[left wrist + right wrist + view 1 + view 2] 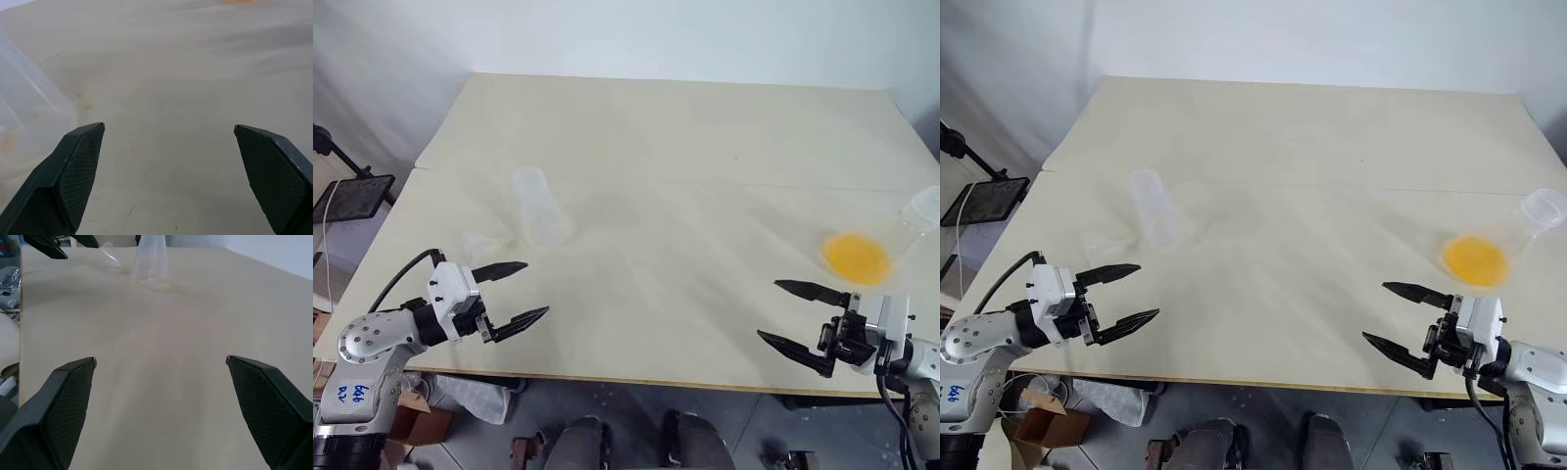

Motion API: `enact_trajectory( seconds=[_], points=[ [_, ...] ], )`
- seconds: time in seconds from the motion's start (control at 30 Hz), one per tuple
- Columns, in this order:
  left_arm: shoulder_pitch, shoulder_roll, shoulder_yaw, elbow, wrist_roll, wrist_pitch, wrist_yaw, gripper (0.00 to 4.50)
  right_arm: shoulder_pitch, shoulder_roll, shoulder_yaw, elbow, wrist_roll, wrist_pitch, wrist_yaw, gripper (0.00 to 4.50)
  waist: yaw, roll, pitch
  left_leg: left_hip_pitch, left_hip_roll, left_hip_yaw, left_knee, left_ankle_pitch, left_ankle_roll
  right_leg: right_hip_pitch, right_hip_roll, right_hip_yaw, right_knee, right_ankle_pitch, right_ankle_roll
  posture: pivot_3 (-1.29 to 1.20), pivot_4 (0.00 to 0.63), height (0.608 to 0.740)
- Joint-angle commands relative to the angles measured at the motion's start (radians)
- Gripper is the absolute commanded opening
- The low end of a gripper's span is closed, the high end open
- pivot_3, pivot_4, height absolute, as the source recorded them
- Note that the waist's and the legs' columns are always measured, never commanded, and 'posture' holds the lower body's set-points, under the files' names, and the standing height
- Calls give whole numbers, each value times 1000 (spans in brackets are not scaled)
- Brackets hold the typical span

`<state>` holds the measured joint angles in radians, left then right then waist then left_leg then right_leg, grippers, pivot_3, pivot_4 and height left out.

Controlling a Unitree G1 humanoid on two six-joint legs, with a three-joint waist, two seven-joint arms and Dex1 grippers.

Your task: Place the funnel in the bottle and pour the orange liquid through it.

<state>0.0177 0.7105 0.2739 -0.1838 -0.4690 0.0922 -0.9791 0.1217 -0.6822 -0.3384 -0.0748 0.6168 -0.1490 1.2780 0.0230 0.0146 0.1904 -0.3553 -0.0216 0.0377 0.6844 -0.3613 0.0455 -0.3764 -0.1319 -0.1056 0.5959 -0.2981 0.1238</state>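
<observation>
Hovering both tools, left (514,291) and right (798,313), spread and empty, with the funnel (487,242) just beside the bottle (539,206), I risk toppling the light bottle while reaching.

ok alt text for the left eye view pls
Two open black grippers, left and right, hover over a pale table. A clear bottle and small funnel stand by the left one; a clear vessel holding orange liquid stands by the right.
</observation>
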Motion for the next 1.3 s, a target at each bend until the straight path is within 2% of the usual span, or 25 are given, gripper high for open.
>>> enact_trajectory(
  seconds=[0.03,0.3,0.9,1.1,1.2,1.3],
  points=[
    [-11,0,19,-22,-16,-3,8,4500,-10,-2,-26,-1,11,-21,12,4463,0,0,0,0,0,0,0,0,0,0,0,0,0,0,0,0,150,740],
    [-47,-8,31,-37,-56,35,18,4500,-18,13,-24,21,5,-29,-6,4463,0,0,0,0,0,0,0,0,0,0,0,0,1,0,0,0,150,740],
    [18,-28,96,-61,-66,33,75,4500,-88,13,11,87,9,-27,55,4463,-1,0,0,1,0,0,0,0,0,0,0,0,1,0,0,0,150,740],
    [118,-67,201,-55,-97,27,105,4500,-152,47,59,-9,42,44,4,4463,-18,0,0,1,1,0,0,0,0,0,0,1,1,0,0,0,150,740],
    [244,-136,340,38,-112,-20,135,4500,-258,108,124,-113,86,127,-87,4463,-31,1,0,1,1,0,0,0,-1,0,0,1,1,0,0,0,150,740],
    [299,-163,405,90,-123,-35,144,4500,-309,144,153,-155,95,168,-133,4463,-32,0,0,1,2,0,-1,-1,-2,-1,1,0,1,-1,-1,0,150,740]
  ],
)
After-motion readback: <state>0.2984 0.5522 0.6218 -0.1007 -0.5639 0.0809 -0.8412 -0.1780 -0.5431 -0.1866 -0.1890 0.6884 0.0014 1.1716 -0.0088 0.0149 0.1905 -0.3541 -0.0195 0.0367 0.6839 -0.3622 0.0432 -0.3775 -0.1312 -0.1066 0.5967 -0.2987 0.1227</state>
